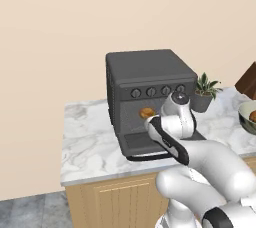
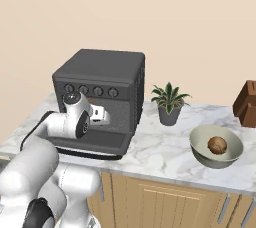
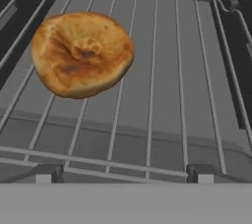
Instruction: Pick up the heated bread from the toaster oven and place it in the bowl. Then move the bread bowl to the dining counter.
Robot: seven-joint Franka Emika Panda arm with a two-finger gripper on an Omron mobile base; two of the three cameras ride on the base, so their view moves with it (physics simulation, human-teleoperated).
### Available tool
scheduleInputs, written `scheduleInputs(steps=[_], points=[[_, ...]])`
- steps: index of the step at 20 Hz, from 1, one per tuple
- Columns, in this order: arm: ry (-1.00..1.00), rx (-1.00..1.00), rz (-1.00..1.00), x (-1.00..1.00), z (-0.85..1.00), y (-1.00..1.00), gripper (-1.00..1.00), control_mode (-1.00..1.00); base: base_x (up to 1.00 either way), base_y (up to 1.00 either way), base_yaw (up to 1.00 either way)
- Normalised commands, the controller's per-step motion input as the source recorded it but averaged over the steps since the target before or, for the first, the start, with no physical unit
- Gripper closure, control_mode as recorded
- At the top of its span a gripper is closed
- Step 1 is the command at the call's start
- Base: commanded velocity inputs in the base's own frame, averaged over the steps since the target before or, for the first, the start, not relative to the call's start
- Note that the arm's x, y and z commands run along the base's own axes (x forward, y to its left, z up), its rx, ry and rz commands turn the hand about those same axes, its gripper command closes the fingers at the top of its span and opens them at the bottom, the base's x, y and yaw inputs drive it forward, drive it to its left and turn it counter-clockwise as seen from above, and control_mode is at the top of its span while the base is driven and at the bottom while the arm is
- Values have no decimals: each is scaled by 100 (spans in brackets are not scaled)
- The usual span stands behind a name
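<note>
Bread (image 3: 82,53) on oven rack (image 3: 167,70) | ahead-left of fingers (image 3: 120,174), apart | fingers wide open, empty

Arm (image 1: 200,172): glossy white rounded shells, fat cylindrical links with bulbous elbows. Dark grey/black bands at the joints, one black ring low on the link near the base. A black strip runs along the forearm link. Wrist (image 2: 80,114) ends in a white round cap with a small grey disc. Fingers (image 3: 47,173) are small, dark, square-tipped. No cables visible.
</note>
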Motion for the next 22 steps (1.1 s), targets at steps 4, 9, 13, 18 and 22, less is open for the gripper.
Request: scheduleInputs(steps=[4,9,13,18,22], points=[[18,-5,0,-69,-25,-6,-100,-100,0,0,0],[15,-2,0,-82,-24,-13,-100,-100,0,0,0],[7,0,0,-95,-11,-18,-100,-100,0,0,0],[-11,3,-4,-45,44,-2,-100,-100,0,0,0],[-10,2,-3,0,80,0,-100,-100,0,0,0]])
